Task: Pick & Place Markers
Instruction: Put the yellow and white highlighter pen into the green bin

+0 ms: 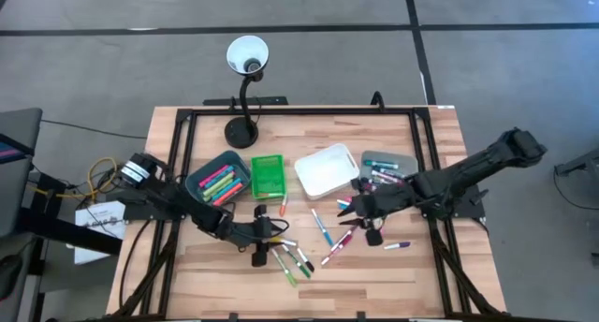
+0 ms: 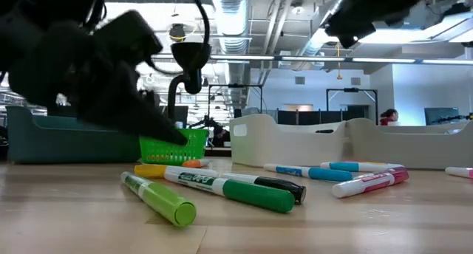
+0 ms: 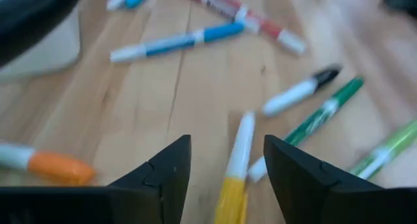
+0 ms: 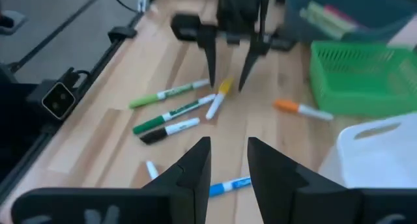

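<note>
So the left gripper (image 3: 225, 178) has its fingers spread wide, and the yellow-capped marker (image 3: 236, 172) is lying flat on the table (image 3: 150, 107) right between them, not gripped yet. Looks to me like the pick step, just before the squeeze: next it needs to drop a touch lower and close on the barrel without shoving it sideways. Just past the fingers there's a black-capped marker (image 3: 300, 92) and a dark green marker (image 3: 326, 110), and off to one side an orange-capped one (image 3: 45, 165). The right gripper (image 4: 228, 165) hovers over a blue marker (image 4: 229, 185), fingers a narrow gap apart, holding nothing. The green basket (image 4: 365, 77) sits well beyond.
</note>
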`<state>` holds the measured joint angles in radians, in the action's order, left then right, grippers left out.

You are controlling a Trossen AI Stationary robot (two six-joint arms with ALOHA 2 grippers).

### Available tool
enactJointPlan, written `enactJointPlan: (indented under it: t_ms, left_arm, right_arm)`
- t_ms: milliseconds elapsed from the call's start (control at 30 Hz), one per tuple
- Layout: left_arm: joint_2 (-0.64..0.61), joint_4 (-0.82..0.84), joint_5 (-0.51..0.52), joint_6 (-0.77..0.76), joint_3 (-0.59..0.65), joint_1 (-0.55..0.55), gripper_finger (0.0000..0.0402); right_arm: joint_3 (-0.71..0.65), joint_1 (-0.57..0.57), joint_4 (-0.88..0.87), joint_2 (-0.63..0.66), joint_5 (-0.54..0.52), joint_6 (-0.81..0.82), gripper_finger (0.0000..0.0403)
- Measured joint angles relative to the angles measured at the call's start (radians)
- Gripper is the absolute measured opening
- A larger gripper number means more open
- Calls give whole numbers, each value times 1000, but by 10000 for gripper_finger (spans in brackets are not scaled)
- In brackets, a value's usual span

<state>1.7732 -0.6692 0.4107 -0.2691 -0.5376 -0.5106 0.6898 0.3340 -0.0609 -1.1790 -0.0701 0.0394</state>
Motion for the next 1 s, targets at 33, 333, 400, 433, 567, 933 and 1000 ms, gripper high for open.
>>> enactJointPlan:
  t_ms: [33,333,400,433,567,933,1000]
  left_arm:
    - [14,2,0,0,0,0,187]
    - [97,-18,15,-31,0,-3,164]
    - [93,-12,13,-32,0,1,151]
    - [87,-8,10,-28,0,1,142]
    - [64,11,1,-15,1,6,91]
    - [-115,19,117,90,1,46,17]
    - [-193,70,179,110,1,61,15]
  right_arm:
    - [-29,-3,33,26,0,-23,91]
    - [-70,-27,93,147,-1,13,91]
    - [-70,-26,100,146,0,13,91]
    - [-70,-26,102,146,0,13,91]
    - [-70,-27,104,144,0,13,91]
    - [-70,-27,107,144,0,14,91]
    - [-70,-27,107,144,0,14,91]
